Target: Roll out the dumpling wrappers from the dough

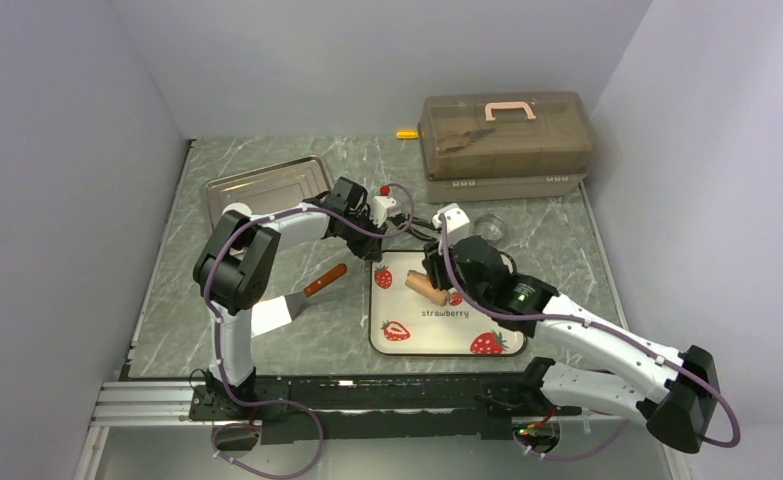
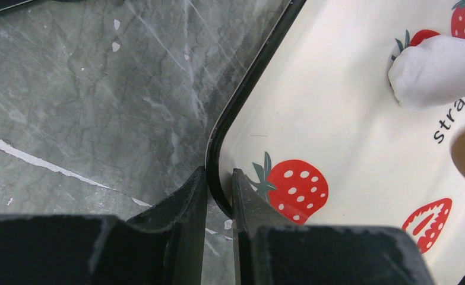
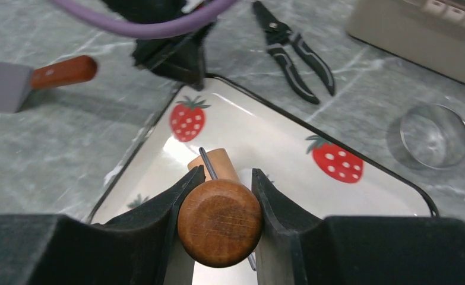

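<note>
1. The tray (image 2: 337, 130) is being pinched at a corner by the left gripper (image 2: 219, 175). Its jaws are clenched on the black rim, 1 finger inside and 1 outside.
2. The roller (image 3: 220, 222) is being grasped by its round end between the jaws of the right gripper (image 3: 227, 175). Its length is pointing away from them over the tray.
3. The dough (image 2: 435, 71) is lying on the tray as 1 rounded white lump, ahead and to the right of the left jaws and well apart from them. The roller's tip is showing near it.
4. No flat wrapper is being shown in any view. The rolling is judged to be barely begun, with all the flattening left to do.
5. The roller's travel is being bounded by the raised rim. Bare tray is lying open between the left jaws and the dough.
6. Ahead of the right jaws, the far corner is being crowded by the left gripper. The pliers (image 3: 295, 50) and glass ring (image 3: 435, 135) are lying off the tray ahead and rightward, and the spatula (image 3: 40, 74) leftward.
</note>
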Controlling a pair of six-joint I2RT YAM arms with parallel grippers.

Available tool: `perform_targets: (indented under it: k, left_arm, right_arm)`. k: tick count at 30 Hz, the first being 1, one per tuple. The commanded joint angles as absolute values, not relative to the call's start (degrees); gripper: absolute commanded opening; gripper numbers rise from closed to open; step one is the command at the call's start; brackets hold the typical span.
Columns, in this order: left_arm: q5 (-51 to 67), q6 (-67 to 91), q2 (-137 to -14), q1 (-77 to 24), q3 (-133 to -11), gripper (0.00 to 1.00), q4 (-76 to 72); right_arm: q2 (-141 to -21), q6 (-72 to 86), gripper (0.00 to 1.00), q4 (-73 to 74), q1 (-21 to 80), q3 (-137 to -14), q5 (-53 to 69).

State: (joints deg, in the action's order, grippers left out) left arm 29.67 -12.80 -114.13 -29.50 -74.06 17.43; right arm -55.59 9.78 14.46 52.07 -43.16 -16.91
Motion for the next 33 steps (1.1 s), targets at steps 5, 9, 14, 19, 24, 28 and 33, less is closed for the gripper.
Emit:
perform_targets:
  k: [5, 9, 14, 19, 24, 28, 33]
  left_arm:
    - [26.5, -15.4, -113.8, -29.2, -73.5, 0.00, 17.7]
    - [26.4, -15.4, -113.9, -29.2, -73.7, 0.00, 17.9]
    - [26.5, -15.5, -114.3, -29.2, -74.0, 0.00, 18.0]
    - [26.6, -15.6, -114.1, -29.2, -74.0, 0.00, 18.1]
    - [26.6, -15.6, -114.0, -29.2, -73.8, 0.00, 18.1]
    - [26.7, -15.2, -114.1, -29.1, -73.5, 0.00, 17.5]
    - [26.5, -15.3, -113.8, -29.2, -73.6, 0.00, 17.8]
  right_arm:
    - [-61.4, 13.7, 0.00, 10.0, 48.2, -40.6, -21.3]
    - [-61.1, 17.0, 0.00, 12.0, 48.2, -36.0, -26.0]
    - [-58.3, 19.0, 0.00, 11.6, 48.7, -33.0, -26.3]
    - [-59.0, 17.6, 0.00, 11.1, 49.3, -36.1, -23.0]
    - [-54.0, 18.9, 0.00, 1.8, 48.8, -38.6, -18.9]
    - [-54.6, 20.3, 0.00, 3.4, 48.2, -40.5, -28.2]
    - [-60.3, 23.6, 0.00, 7.0, 48.2, -41.7, -33.3]
